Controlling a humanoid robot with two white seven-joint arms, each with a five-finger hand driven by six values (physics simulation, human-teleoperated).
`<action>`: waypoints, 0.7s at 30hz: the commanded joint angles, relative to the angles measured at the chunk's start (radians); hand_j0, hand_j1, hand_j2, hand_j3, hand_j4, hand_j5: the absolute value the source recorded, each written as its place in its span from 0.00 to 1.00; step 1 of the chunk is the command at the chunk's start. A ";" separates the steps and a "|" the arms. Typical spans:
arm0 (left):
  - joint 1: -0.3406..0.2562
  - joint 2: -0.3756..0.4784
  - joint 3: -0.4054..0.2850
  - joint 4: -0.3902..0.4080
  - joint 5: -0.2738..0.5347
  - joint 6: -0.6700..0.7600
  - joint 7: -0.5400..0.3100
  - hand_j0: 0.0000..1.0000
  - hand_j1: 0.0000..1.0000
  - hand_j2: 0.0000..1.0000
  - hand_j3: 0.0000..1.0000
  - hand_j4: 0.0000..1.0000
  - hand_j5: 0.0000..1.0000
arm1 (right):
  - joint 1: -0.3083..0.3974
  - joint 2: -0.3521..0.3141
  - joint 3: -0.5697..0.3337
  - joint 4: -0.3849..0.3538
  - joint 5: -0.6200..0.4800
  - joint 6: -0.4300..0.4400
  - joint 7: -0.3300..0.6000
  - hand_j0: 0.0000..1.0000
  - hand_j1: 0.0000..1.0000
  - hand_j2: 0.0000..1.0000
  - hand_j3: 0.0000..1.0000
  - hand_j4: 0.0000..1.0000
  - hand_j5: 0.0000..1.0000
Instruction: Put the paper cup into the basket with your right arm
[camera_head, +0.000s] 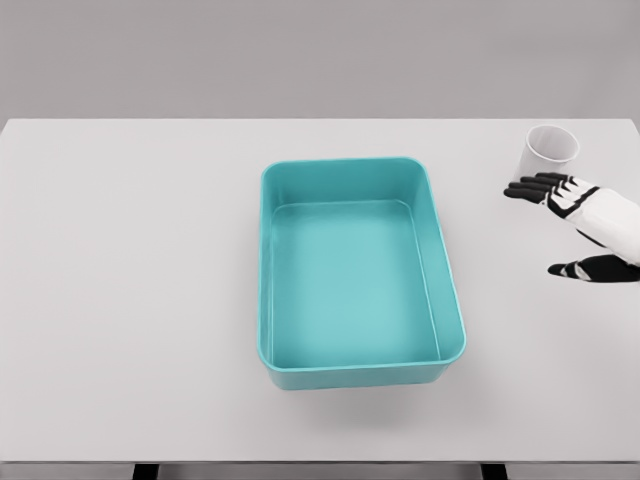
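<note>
White table (120, 280) is filling nearly all of my head view, smooth and matte, running from the left edge to the right, with a plain grey wall sitting behind its far edge and a dark strip showing under its near edge. Going from the left, that side of the table is lying bare. At the middle I am seeing one teal basket (350, 372), a rectangular tub with rounded corners, sitting open side up with nothing inside it. Further right, well apart from the basket, I am counting one paper cup (550, 155), white, standing near the far right corner of the table and leaning a little so its open mouth is showing. One right hand (575, 225) is coming in from the right edge just on the near side of the cup. Its fingers (535, 188) are spreading out flat toward the cup's base, appearing to touch it, the thumb held apart lower down, gripping nothing.
</note>
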 joint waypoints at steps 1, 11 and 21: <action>0.000 0.000 0.000 0.000 0.000 0.000 0.000 1.00 1.00 1.00 1.00 1.00 1.00 | 0.000 0.009 0.000 0.001 -0.006 0.002 0.003 1.00 1.00 1.00 1.00 1.00 1.00; 0.000 0.000 0.000 0.000 0.000 0.000 0.000 1.00 1.00 1.00 1.00 1.00 1.00 | -0.012 0.162 -0.112 0.021 -0.005 0.002 0.006 1.00 1.00 1.00 1.00 1.00 1.00; 0.000 0.000 0.000 0.000 0.000 0.000 0.000 1.00 1.00 1.00 1.00 1.00 1.00 | -0.074 0.162 -0.101 0.135 -0.460 0.262 0.184 1.00 1.00 1.00 1.00 1.00 1.00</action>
